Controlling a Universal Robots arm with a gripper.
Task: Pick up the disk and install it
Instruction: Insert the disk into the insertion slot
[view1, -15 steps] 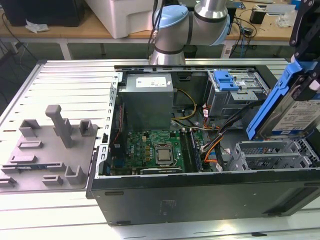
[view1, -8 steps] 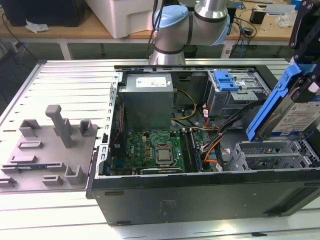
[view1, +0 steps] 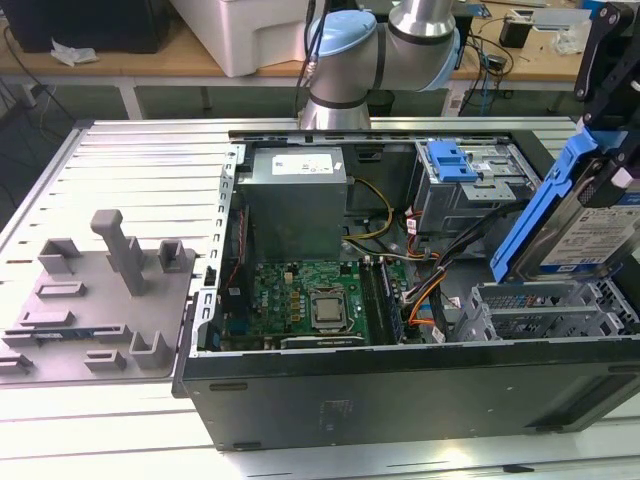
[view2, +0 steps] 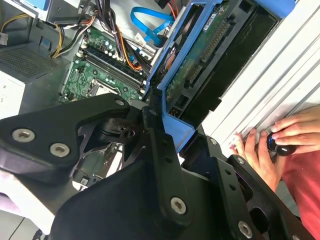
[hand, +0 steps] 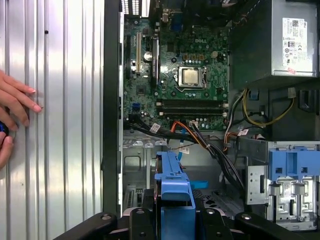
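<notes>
Black gripper (hand: 175, 220) links crowd the foreground in both wrist views. The gripper is clamped on the blue carrier of the disk (view1: 592, 238), pinching it by one end. In the exterior view the disk hangs steeply tilted, label face toward that camera, over the end of the case (view1: 400, 400) at the exterior view's right. Its lower edge is just above a grey metal bay (view1: 540, 312) in that near corner of the case. Loose cables (view1: 430, 290) run along the bay's inner side; whether the disk's lower corner touches them cannot be told. Past the bay, by the case's far wall, stands the drive cage (view1: 470, 195) with a blue latch (view1: 452, 160) on top, apart from the disk. The motherboard (view1: 300, 295) takes the case's middle, with the power supply (view1: 295, 200) toward the far wall. Outside the case wall, a person's hand (hand: 15, 100) rests on the ribbed table (view1: 150, 160). A grey fixture (view1: 100, 290) sits near the table's edge at the exterior view's left, right beside the case's left end.
</notes>
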